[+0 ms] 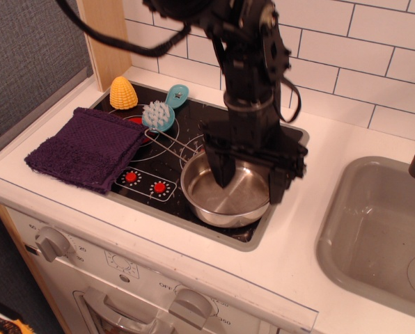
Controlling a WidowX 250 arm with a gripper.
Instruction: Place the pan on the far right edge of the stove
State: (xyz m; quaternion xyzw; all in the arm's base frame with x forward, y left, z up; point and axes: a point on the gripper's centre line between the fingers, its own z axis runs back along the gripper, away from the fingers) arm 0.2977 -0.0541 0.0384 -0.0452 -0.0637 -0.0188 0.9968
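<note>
The shiny steel pan (221, 198) sits on the front right part of the black stove (193, 125), its wire handle (169, 144) pointing back left. My gripper (250, 177) hangs low over the pan's right side with its jaws spread. One finger (223, 169) reaches down inside the pan and the other finger (278, 182) is outside its right rim, so the jaws straddle the rim. The gripper is open and holds nothing.
A purple cloth (88, 147) lies over the stove's left edge. A yellow toy corn (123, 93) and a teal brush (161, 112) lie at the back left. A grey sink (381, 236) is at the right. White tiles stand behind.
</note>
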